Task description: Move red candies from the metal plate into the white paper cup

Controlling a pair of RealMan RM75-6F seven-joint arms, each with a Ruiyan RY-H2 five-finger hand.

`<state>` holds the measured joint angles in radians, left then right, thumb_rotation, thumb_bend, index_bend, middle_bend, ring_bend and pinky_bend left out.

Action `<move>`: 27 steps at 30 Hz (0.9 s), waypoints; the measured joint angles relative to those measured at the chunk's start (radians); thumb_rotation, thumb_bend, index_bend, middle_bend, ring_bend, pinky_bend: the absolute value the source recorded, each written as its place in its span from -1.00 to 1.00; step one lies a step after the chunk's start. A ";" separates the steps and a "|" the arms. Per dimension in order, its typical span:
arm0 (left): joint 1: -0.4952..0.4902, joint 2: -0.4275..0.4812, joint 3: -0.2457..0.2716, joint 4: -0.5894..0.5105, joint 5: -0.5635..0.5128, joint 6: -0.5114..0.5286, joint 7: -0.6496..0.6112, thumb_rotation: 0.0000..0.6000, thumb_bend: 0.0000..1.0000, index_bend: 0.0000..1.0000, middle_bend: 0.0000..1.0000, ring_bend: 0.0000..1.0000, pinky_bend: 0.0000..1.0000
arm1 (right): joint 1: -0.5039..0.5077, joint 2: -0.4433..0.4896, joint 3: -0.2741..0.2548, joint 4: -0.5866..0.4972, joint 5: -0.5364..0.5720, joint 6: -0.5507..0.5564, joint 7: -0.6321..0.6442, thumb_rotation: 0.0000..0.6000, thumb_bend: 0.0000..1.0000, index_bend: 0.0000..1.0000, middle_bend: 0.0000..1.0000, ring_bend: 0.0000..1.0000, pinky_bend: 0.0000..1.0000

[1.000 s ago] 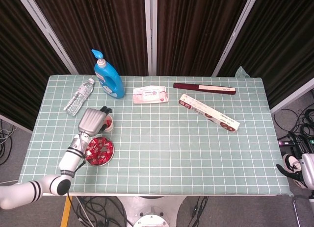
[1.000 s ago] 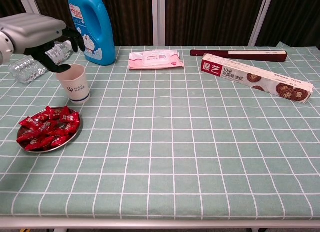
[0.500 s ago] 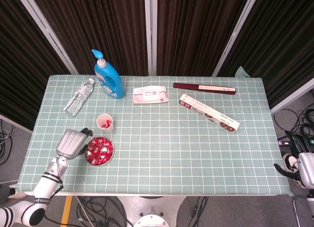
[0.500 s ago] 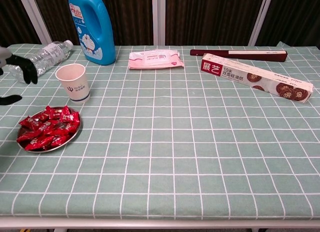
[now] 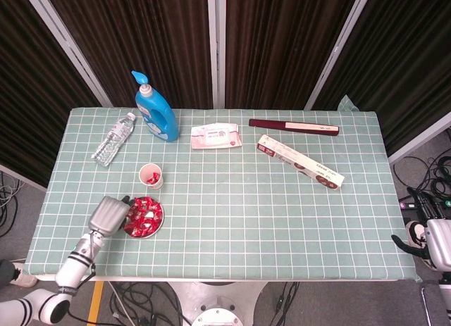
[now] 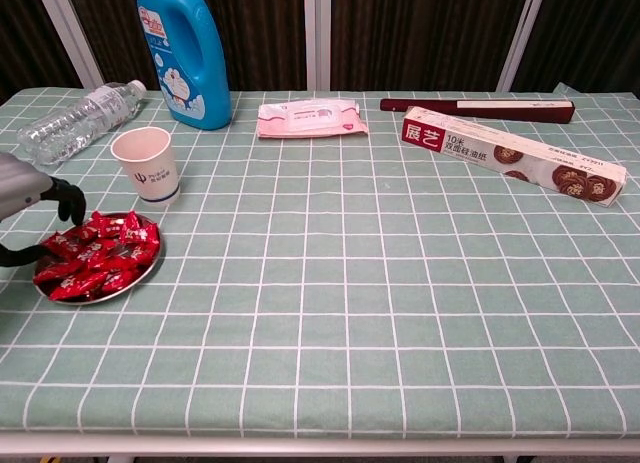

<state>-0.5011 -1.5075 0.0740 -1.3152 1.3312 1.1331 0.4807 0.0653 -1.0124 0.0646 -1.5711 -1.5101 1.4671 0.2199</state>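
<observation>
Since a second ago the left hand (image 5: pixel 109 215) has left its place above the white paper cup (image 5: pixel 151 176), swung out to the left over the surface, and come back in to the left rim of the metal plate (image 5: pixel 156 226). In the chest view its dark fingers (image 6: pixel 68 201) curve down and apart over the left side of the red candies (image 6: pixel 98 255), one fingertip low by the plate's edge; nothing shows between them, and whether they touch a candy cannot be told.

Most candies lie heaped on the plate, which sits near the front-left of the green checked surface (image 5: pixel 232 220). The cup stands upright just behind the plate, apart from it, with red showing inside from the head view.

Behind the cup lie a clear water bottle (image 5: pixel 113 139) on its side and an upright blue detergent bottle (image 5: pixel 156 109). Further right along the back — a pack of wet wipes (image 5: pixel 216 136), a dark red slim box (image 5: pixel 293 127) and a long cookie box (image 5: pixel 299 162) set at an angle.

The right hand (image 5: pixel 431 241) hangs off the surface's right edge, raised beside it; how its fingers lie cannot be told.
</observation>
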 measured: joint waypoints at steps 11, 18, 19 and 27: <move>-0.004 -0.041 -0.025 0.065 -0.016 -0.056 0.032 1.00 -0.30 -0.05 -0.01 0.89 1.00 | 0.000 0.002 0.000 -0.002 0.006 -0.003 -0.003 1.00 -0.80 -1.00 -0.73 -0.82 -0.14; -0.001 -0.054 -0.028 0.082 -0.009 -0.068 0.039 1.00 -0.31 0.07 0.09 0.90 1.00 | 0.001 0.003 0.000 -0.003 0.009 -0.004 -0.003 1.00 -0.80 -1.00 -0.73 -0.82 -0.14; 0.000 -0.057 -0.027 0.085 -0.006 -0.071 0.038 1.00 -0.31 0.07 0.09 0.90 1.00 | 0.001 0.003 0.000 -0.004 0.009 -0.004 -0.003 1.00 -0.80 -1.00 -0.73 -0.82 -0.14; 0.000 -0.067 -0.027 0.098 0.008 -0.085 0.039 1.00 -0.31 0.16 0.20 0.92 1.00 | -0.001 0.005 0.000 -0.006 0.008 0.000 -0.002 1.00 -0.80 -1.00 -0.73 -0.82 -0.14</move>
<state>-0.5014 -1.5746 0.0471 -1.2168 1.3394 1.0476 0.5192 0.0638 -1.0074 0.0648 -1.5769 -1.5017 1.4674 0.2180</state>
